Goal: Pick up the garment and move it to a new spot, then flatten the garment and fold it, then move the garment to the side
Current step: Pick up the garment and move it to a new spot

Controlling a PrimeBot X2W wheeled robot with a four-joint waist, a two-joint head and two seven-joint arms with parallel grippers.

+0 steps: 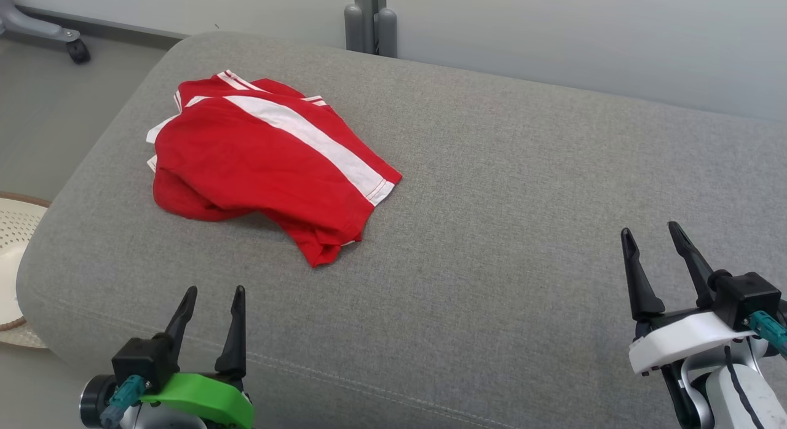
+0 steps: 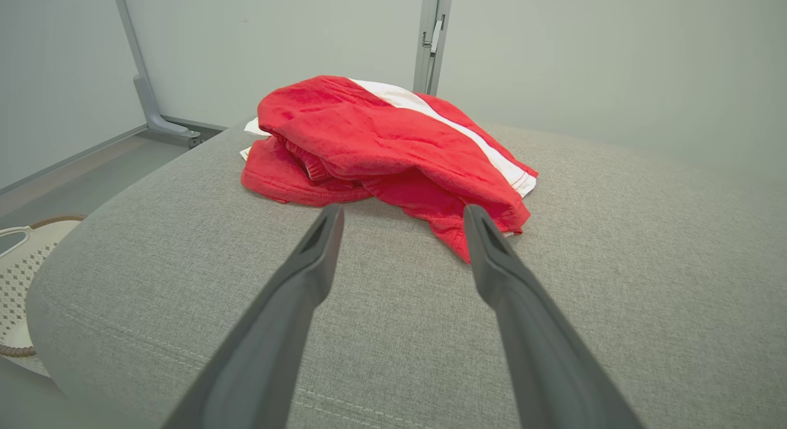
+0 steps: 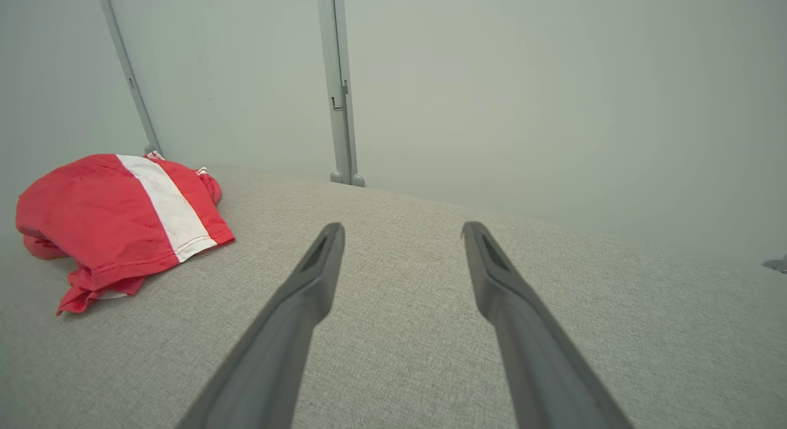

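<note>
The garment (image 1: 258, 165) is red with white stripes and lies bunched in a loose heap on the left half of the grey cushioned surface (image 1: 492, 201). My left gripper (image 1: 215, 292) hovers open near the front edge, just short of the heap, nothing between its fingers. In the left wrist view the garment (image 2: 381, 146) sits right beyond the left gripper (image 2: 403, 214). My right gripper (image 1: 650, 230) stands open at the far right, well away from the cloth. In the right wrist view the garment (image 3: 117, 217) lies off to the left of the right gripper (image 3: 403, 229).
A pale perforated basket (image 1: 15, 257) stands on the floor left of the cushion. A grey post (image 1: 369, 17) rises behind the cushion against the wall, and a wheeled base (image 1: 55, 35) sits at the back left. Bare cushion stretches across the middle and right.
</note>
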